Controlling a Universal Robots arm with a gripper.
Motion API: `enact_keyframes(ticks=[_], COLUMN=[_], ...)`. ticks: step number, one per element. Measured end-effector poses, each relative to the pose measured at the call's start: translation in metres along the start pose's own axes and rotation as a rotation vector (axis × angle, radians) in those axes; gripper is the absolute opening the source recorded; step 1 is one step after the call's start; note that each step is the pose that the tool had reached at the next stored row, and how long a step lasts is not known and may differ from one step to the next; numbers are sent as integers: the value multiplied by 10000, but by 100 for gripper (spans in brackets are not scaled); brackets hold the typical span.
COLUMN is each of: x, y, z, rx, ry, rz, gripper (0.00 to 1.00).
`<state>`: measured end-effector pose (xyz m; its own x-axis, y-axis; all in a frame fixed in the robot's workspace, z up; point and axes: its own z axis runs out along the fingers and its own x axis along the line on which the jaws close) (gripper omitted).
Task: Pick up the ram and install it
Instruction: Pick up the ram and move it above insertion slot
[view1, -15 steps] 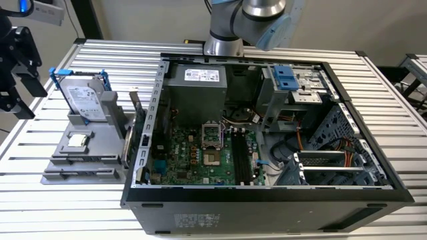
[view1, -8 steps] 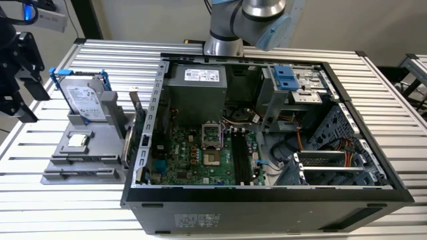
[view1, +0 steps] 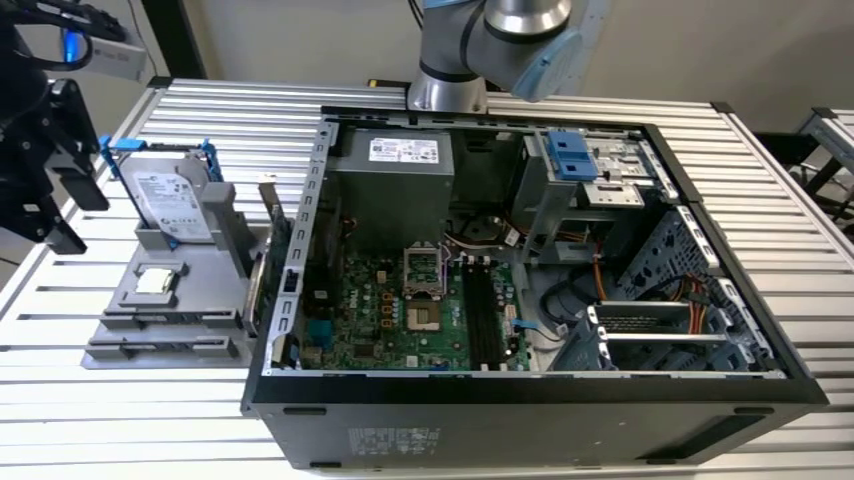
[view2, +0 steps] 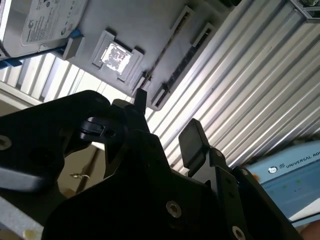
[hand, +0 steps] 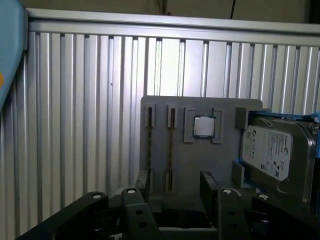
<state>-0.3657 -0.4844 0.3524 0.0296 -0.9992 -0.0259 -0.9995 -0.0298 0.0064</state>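
You are holding gripper (hand: 175, 186) wide open, gripping nothing, pointing toward ram (hand: 171, 150) standing edgewise in tray (hand: 200, 165)

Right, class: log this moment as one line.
end effector: open, near tray | ram: in tray slot, ungrasped

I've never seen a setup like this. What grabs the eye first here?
First is the big open computer case on the ribbed metal table, with its green motherboard exposed. To the exterior view's left of it, a grey holder props up a silver hard drive in a blue frame. In the first wrist view the black gripper hangs open, facing that holder.
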Motion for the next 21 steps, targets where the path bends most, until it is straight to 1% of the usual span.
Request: enact_keyframes(ticks=[7,10,18,21], x=[4,5,71,83], y=[-2,-2,-3,-4], z=[115,153,239,279], rx=[0,1,1,-1], ry=[0,-1,0,1], rz=[0,4,67,93], gripper=[100,100,100,100])
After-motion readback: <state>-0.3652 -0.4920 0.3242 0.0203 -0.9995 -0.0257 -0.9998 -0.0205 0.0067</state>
